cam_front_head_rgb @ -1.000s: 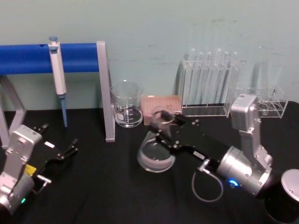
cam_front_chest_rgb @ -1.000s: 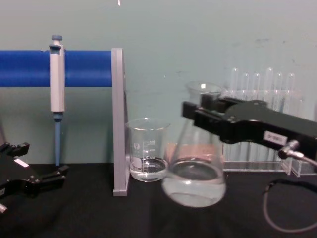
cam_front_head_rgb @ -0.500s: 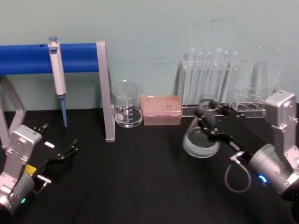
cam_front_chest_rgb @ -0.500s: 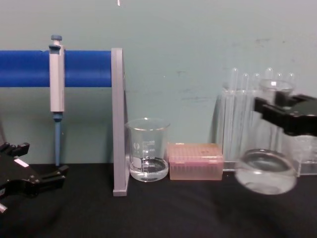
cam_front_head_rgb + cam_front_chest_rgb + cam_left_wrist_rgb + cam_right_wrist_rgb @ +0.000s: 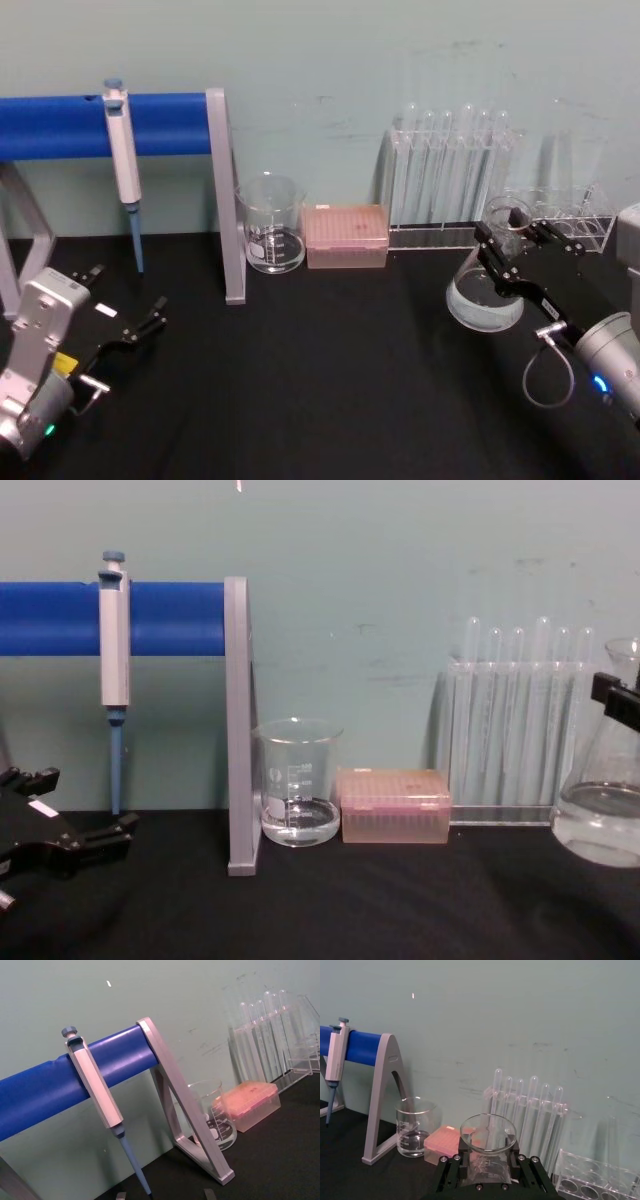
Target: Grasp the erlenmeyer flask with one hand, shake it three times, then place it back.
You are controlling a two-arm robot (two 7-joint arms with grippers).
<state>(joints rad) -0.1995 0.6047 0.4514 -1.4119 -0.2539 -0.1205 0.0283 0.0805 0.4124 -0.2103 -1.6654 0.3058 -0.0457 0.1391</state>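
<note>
The right gripper [image 5: 503, 252] grips the erlenmeyer flask [image 5: 484, 298] by its neck.
The flask hangs tilted just before the test tube rack [image 5: 450, 190], right of the pink tip box [image 5: 345, 235]; the left gripper [image 5: 128, 292] rests at the table's [image 5: 300, 380] left, jaws apart.

The right arm reaches in from four o'clock, silver wrist low. The right gripper [image 5: 505, 235], out at three o'clock, is clamped on the neck of the erlenmeyer flask [image 5: 485, 298]. The left gripper [image 5: 128, 292] rests at eight o'clock, jaws spread, pointing toward two.

One erlenmeyer flask [image 5: 484, 298], one beaker [image 5: 271, 236], one pipette [image 5: 124, 158], one pink box [image 5: 345, 236].
</note>
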